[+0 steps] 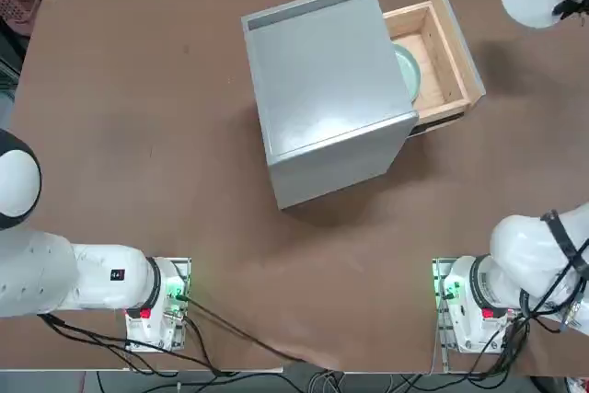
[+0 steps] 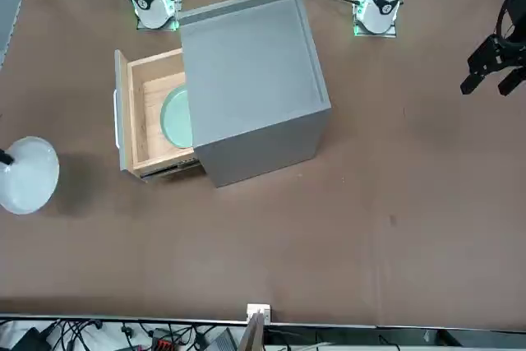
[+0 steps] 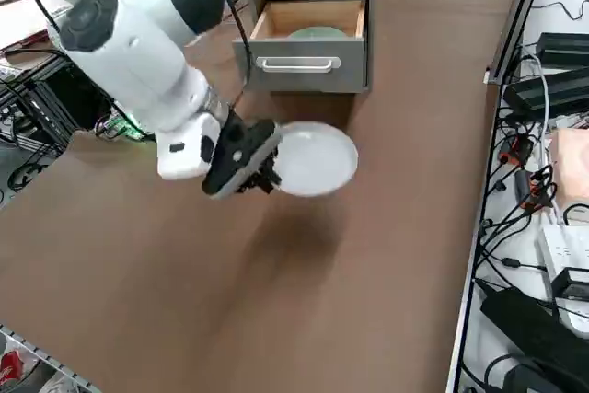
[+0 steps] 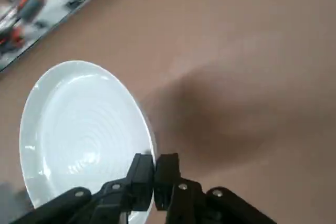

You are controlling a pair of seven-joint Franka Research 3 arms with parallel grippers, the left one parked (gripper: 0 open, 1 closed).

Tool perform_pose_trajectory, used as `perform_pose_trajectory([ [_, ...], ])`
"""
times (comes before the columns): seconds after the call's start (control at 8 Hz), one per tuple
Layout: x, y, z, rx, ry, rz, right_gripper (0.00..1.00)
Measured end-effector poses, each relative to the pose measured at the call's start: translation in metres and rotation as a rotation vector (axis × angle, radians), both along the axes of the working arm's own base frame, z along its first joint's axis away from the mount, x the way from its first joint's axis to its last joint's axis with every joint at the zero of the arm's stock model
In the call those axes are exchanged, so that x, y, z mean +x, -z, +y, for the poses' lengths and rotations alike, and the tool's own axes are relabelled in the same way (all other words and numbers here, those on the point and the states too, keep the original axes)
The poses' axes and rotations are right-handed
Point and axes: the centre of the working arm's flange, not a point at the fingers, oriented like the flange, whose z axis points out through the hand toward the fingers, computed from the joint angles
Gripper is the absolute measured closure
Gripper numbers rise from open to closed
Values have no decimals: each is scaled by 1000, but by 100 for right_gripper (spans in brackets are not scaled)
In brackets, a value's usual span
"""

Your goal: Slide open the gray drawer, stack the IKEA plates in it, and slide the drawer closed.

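One white plate (image 4: 79,129) hangs pinched by its rim in the right gripper (image 4: 154,169), lifted off the desk near its right edge, for carrying. Beyond, the gray drawer (image 3: 308,39) stands open mid-desk, mint plate (image 3: 317,32) inside awaiting stacking.

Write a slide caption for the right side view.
Right gripper holds the white plate above the table; green plate in the open drawer.
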Motion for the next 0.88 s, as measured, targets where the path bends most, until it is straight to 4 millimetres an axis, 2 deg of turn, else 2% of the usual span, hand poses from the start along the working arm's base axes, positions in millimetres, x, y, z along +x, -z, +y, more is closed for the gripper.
perform_pose_trajectory([
  [0.25,-3,-45,42,100,-140,-40,100],
  [0.5,0,-86,100,128,-268,-67,100],
  [0.62,2,-103,132,125,-326,-75,100],
  [0.88,2,-117,193,90,-433,-58,100],
])
